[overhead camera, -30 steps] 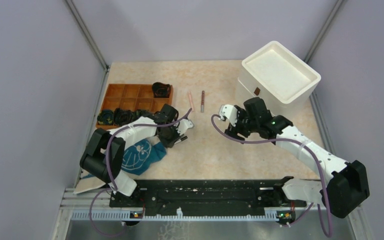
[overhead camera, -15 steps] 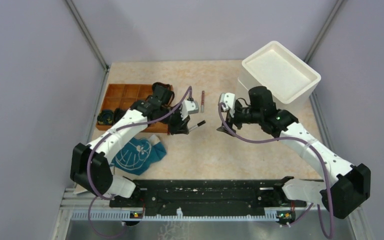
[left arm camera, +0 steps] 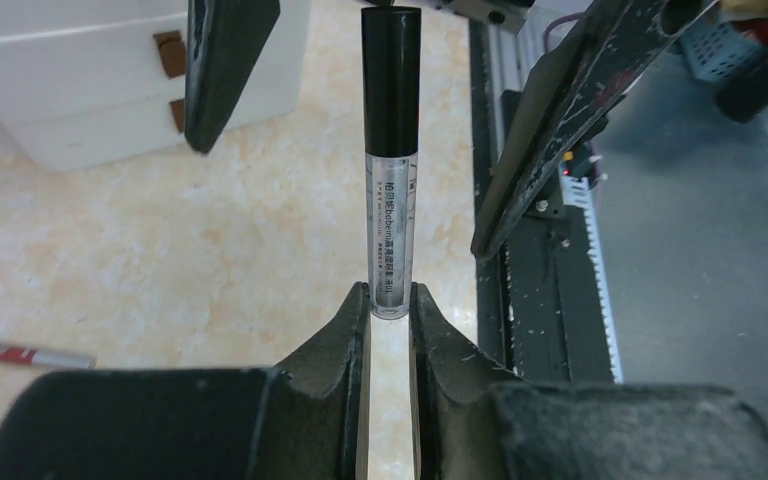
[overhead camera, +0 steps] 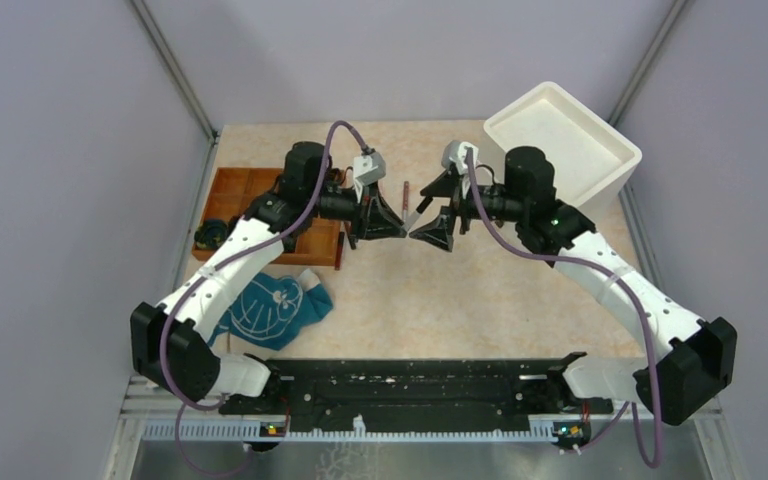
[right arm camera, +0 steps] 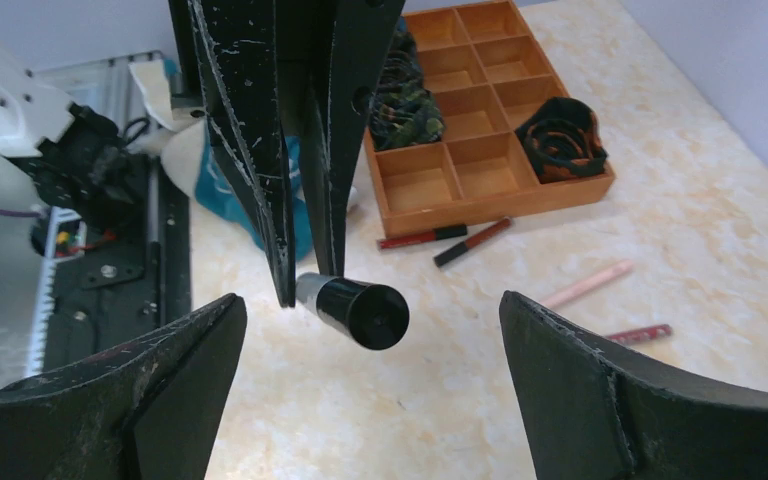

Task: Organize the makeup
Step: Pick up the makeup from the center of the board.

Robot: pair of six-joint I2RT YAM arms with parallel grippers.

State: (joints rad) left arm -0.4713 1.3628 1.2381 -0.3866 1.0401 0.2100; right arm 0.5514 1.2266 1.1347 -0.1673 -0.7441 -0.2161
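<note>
Clear black-capped tube [left arm camera: 391,150] between two grippers
Left gripper [left arm camera: 390,305] pinches its base; right gripper [right arm camera: 368,305] gapes wide around its capped end, not touching.

Beige marbled table [overhead camera: 520,300], brown wooden tray [overhead camera: 222,173] at back left, two dark red tubes [right arm camera: 422,238] just beside it, pink pencil [right arm camera: 588,284] and red pencil [right arm camera: 638,333] nearby, teal cloth [overhead camera: 275,310] at front left, white box [overhead camera: 560,135] at back right.

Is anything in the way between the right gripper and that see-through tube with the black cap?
Nothing visible is. The left gripper holds the clear, black-capped tube out, and its cap sits between the open fingers of the right gripper.
</note>
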